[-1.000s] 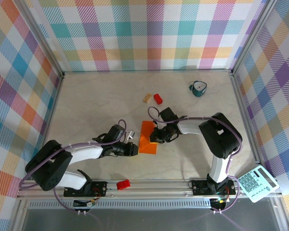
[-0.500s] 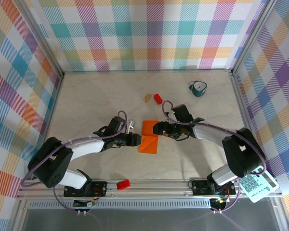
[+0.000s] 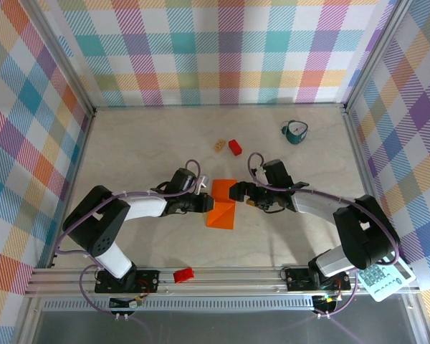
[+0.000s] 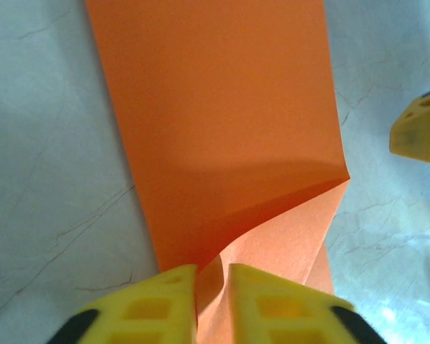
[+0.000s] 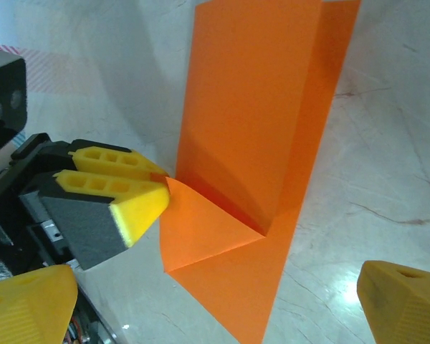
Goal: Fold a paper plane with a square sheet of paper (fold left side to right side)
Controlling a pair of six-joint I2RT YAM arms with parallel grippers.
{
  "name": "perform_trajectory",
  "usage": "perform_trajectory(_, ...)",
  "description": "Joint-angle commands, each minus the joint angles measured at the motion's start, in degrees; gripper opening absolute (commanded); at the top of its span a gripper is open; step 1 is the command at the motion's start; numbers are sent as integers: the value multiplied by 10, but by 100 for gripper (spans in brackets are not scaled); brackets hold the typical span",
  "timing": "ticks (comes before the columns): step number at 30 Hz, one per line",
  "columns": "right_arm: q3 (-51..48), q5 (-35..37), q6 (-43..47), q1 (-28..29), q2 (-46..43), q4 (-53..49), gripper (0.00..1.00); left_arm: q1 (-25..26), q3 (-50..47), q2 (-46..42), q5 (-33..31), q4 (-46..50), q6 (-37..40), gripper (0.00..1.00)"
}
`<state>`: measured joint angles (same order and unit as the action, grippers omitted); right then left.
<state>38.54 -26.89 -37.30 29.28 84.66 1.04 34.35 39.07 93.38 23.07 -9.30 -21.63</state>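
The table (image 3: pixel 129 158) carries the orange square sheet of paper (image 3: pixel 222 204) at its middle, folded narrow, with a creased flap lifted at its left edge. The left fingers (image 4: pixel 183 294) are closing on that flap. The right fingers (image 5: pixel 401 301) stand wide, just beside the paper's right edge. A small red block (image 3: pixel 234 147) lies farther back.

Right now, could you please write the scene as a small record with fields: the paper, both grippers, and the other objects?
paper: orange sheet of paper, folded, lying on the table, one corner turned over as a triangle
left gripper: nearly shut, closing on that corner
right gripper: open, at the paper's right edge, holding nothing
farther back: red block, tan block, teal cup
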Motion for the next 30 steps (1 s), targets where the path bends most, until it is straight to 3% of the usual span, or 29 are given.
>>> perform_trajectory(1, -7, -41, -11, -1, 22, 40, 99, -6, 12, -2, 11, -18, 6, 9)
perform_trajectory(6, -11, -72, -32, 0, 45, 84, 95, -6, -13, -37, -9, -29, -1, 3)
perform_trajectory(18, 22, -118, -68, 17, 116, 156, 78, -7, -51, -63, -27, -65, -20, 2)
perform_trajectory(20, 33, -127, -74, 21, 131, 166, 71, -7, -50, -58, -26, -66, -20, 4)
perform_trajectory(25, 49, -132, -81, 29, 153, 174, 53, -7, -49, -37, -25, -73, -23, 23)
perform_trajectory(30, 45, -126, -89, 32, 161, 181, 34, -10, -56, -24, -29, -86, -28, 28)
